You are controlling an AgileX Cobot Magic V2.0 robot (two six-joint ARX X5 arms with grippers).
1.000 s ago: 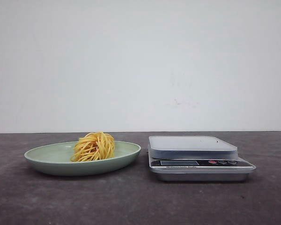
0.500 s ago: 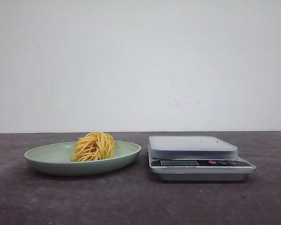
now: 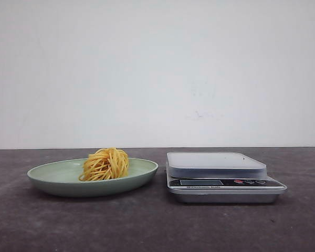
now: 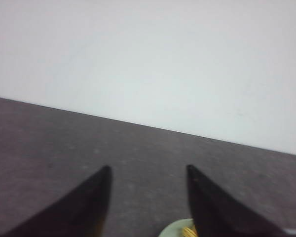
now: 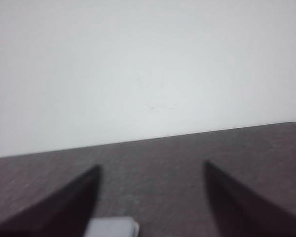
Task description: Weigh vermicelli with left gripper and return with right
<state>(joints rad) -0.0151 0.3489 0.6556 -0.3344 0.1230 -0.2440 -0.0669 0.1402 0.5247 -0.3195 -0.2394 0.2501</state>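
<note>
Nothing has moved in the front view since a sec ago: vermicelli (image 3: 105,164), plate (image 3: 52,176) and scale (image 3: 220,176) sit exactly as before, no arm in sight there.

Vermicelli is a nest on the plate, a bit right of its centre; scale stands just beside the plate, to the right, pan bare. Weighing not started.

Left gripper (image 4: 147,170) has fingers apart, nothing between them, above the table w/ the plate rim and a bit of yellow strand only peeking in at the view's edge near one finger. Right gripper (image 5: 152,170) also spread and empty, corner of the scale (image 5: 112,228) below it.

Step in hand, as I read it: left arm reaches for the nest. To do it well: get fingers centred over the clump first, come down from above, straddle it wide, close low enough to gather the strands w/o scraping the plate. Nest looks loose, so a gentle squeeze through the middle; edge pinch prob. sheds strands. Lift clear of the rim before going across to the scale. Right arm should stay clear of the pan.
</note>
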